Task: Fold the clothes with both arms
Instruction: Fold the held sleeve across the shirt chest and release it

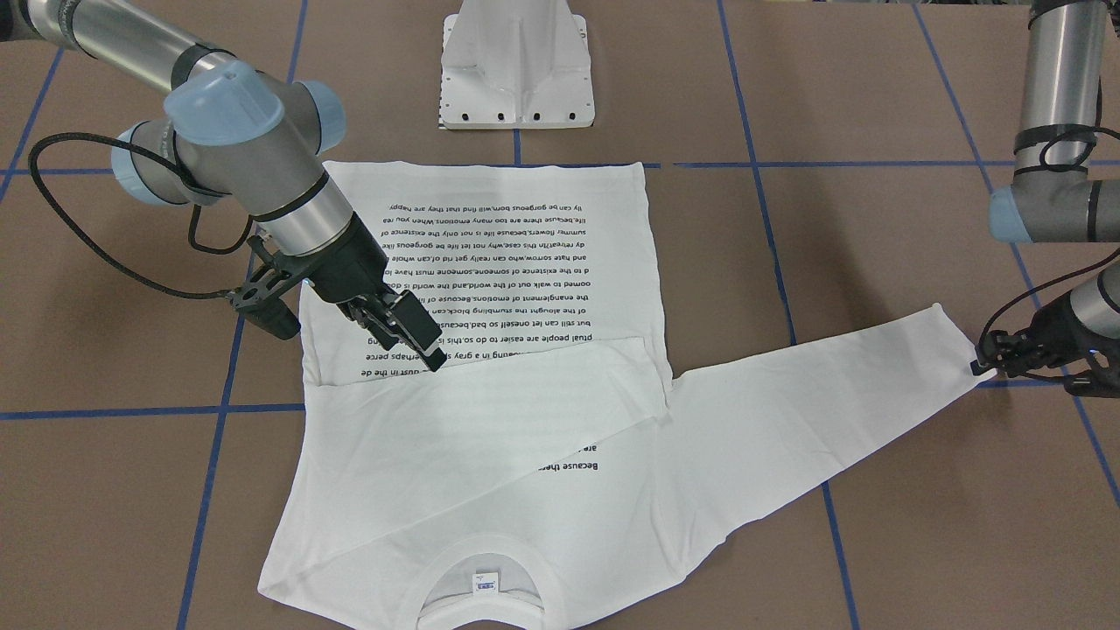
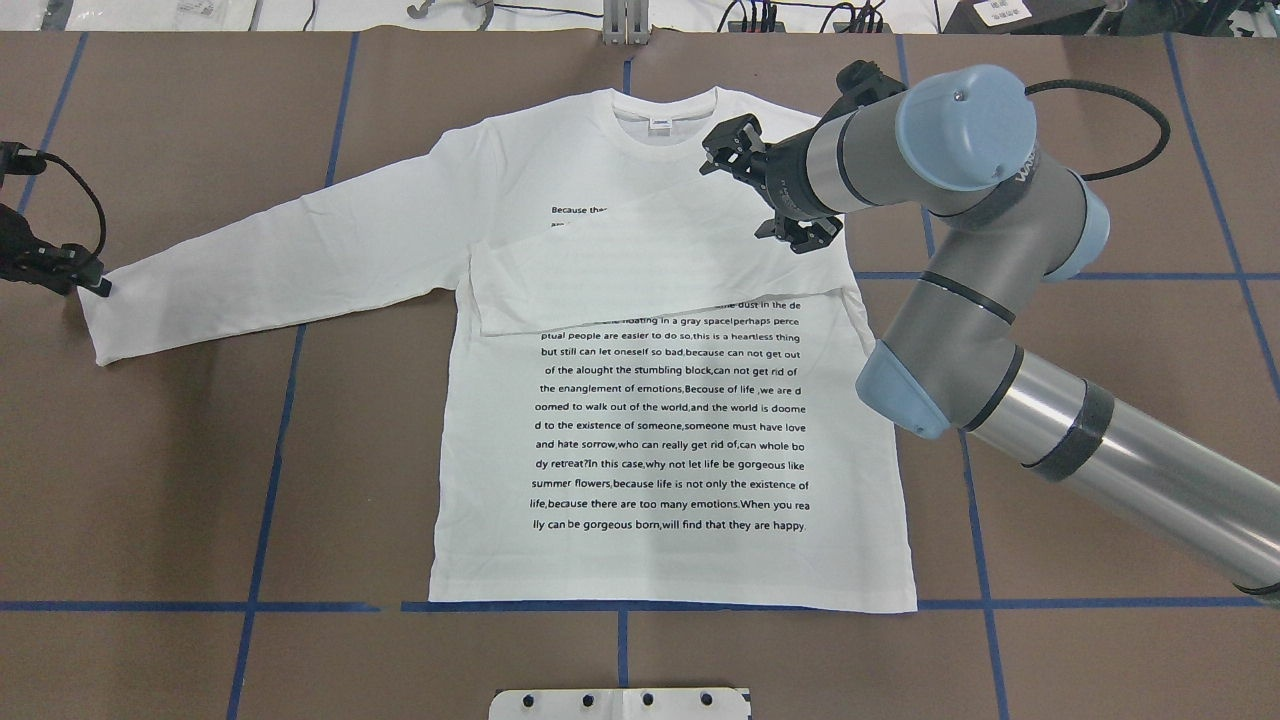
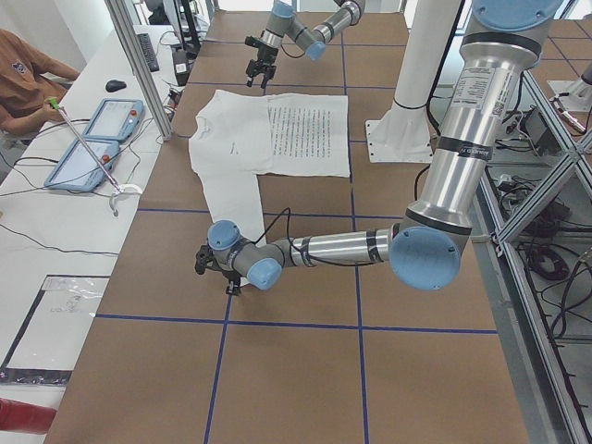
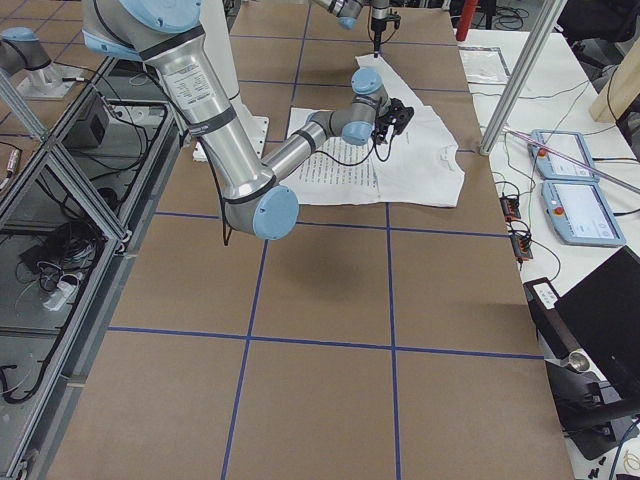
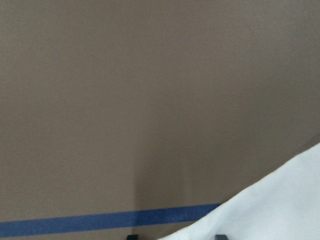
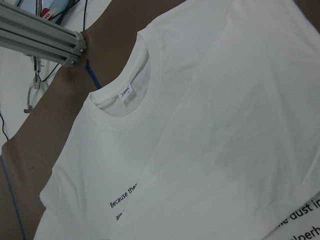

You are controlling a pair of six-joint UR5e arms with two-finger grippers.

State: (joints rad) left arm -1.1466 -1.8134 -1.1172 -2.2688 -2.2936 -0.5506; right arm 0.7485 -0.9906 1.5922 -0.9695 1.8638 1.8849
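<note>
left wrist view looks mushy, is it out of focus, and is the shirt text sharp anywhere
Left wrist view: soft and dim, showing only brown table, a blue tape line and a sleeve corner. Overhead view: the print reads sharply, with a bright glare streak along the right arm.

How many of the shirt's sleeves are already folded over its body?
1. The sleeve on the robot's right lies across the chest of the shirt. The other sleeve stretches out flat, cuff at the left gripper.

Open tabletop (image 2: 150, 480) flanking the T-shirt (image 2: 670, 420); white pedestal (image 1: 516, 66) near its hem, right arm (image 2: 1000, 200) over its shoulder.
</note>
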